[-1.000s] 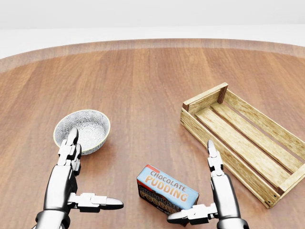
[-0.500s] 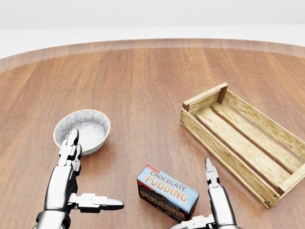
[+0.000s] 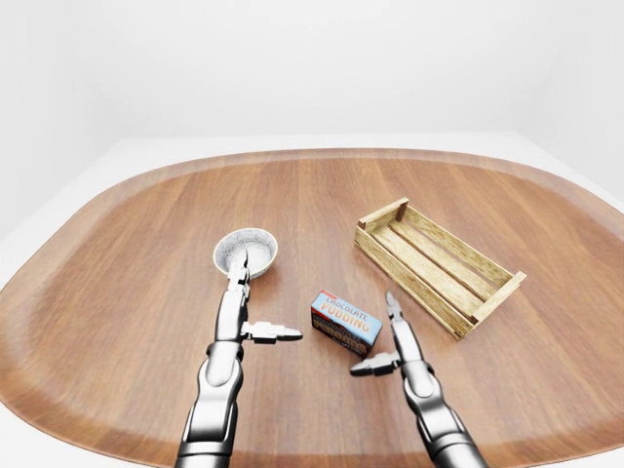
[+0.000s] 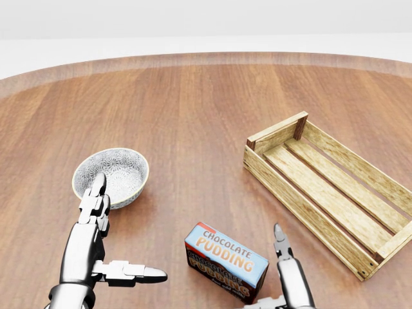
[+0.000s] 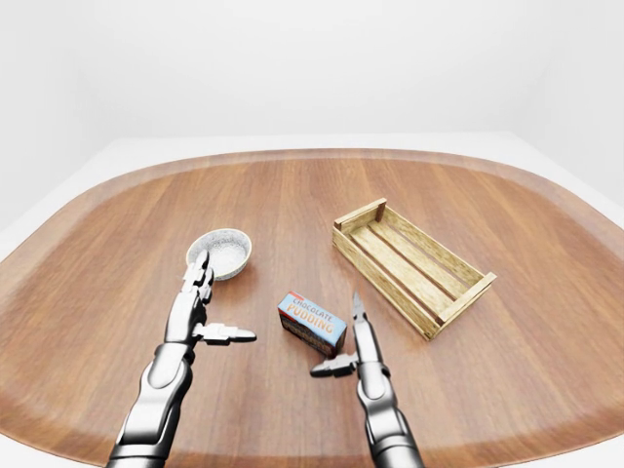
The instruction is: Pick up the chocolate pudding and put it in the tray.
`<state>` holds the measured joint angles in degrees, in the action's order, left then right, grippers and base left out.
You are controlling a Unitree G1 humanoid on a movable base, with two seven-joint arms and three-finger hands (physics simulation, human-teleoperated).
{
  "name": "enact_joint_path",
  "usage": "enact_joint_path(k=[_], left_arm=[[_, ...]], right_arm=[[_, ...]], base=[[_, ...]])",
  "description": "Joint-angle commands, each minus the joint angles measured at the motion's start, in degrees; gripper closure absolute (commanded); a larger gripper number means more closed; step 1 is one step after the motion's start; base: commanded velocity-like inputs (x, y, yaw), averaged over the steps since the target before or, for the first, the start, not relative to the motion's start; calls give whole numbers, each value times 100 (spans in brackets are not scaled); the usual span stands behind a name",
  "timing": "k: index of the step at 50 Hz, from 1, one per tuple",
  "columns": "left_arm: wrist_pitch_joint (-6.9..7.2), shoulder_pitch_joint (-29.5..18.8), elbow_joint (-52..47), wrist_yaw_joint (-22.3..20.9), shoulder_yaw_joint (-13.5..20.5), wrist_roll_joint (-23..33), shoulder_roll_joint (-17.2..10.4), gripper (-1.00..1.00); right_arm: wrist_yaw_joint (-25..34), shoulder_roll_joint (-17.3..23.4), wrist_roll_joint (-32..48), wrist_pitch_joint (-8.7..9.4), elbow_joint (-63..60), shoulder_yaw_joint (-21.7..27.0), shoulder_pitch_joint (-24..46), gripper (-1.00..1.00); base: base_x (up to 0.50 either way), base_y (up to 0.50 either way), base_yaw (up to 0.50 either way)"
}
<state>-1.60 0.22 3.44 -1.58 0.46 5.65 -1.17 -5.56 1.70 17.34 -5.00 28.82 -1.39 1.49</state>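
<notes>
The chocolate pudding (image 4: 226,261) is a blue and brown box lying flat on the wooden table, low in the head view. My right hand (image 3: 371,333) is open just beside the box's right end; its long fingers (image 4: 278,237) point up and the thumb reaches left under the box's lower edge. I cannot tell whether it touches the box. The left hand (image 4: 131,226) is open to the left of the box, holding nothing, fingertips at the bowl's rim. The wooden slatted tray (image 4: 302,209) lies empty to the right.
A patterned grey bowl (image 4: 111,175) stands on the left, just above my left hand. The round wooden table (image 3: 312,195) stretches wide toward the top of the views, with a white floor beyond its edge.
My right hand has drawn back toward the bottom of the head view, so its thumb has nearly slid out of frame. The left hand, box, bowl and tray have not moved.
</notes>
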Motion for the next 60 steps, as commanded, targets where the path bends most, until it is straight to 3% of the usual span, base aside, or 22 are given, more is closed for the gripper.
enact_joint_path(k=[1, 19, 21, 22, 41, 60], left_arm=[[-27, -2, -5, -77, 35, -148, 6, -100], [-33, -8, -10, -86, 36, -143, 3, -100], [-43, -4, -9, -90, 36, -141, 2, -100], [-37, 0, -20, -92, 37, -142, 2, -100], [-13, 22, -71, -100, 33, -136, 5, -100], [-8, -24, 1, -79, 40, -151, 6, -100]], right_arm=[[-76, 6, 54, 0, 377, 0, 159, -100], [-119, 24, 77, 0, 1056, 6, 424, -100], [-143, 20, 120, 0, 1124, -11, 434, 92], [-132, 17, 128, 0, 1127, -19, 427, 100], [-111, 6, 150, 0, 1018, -33, 364, 100], [383, -70, -51, 0, -812, -126, -292, 100]], base=[[0, 0, 0], [0, 0, 0], [0, 0, 0], [0, 0, 0], [0, 0, 0], [0, 0, 0]])
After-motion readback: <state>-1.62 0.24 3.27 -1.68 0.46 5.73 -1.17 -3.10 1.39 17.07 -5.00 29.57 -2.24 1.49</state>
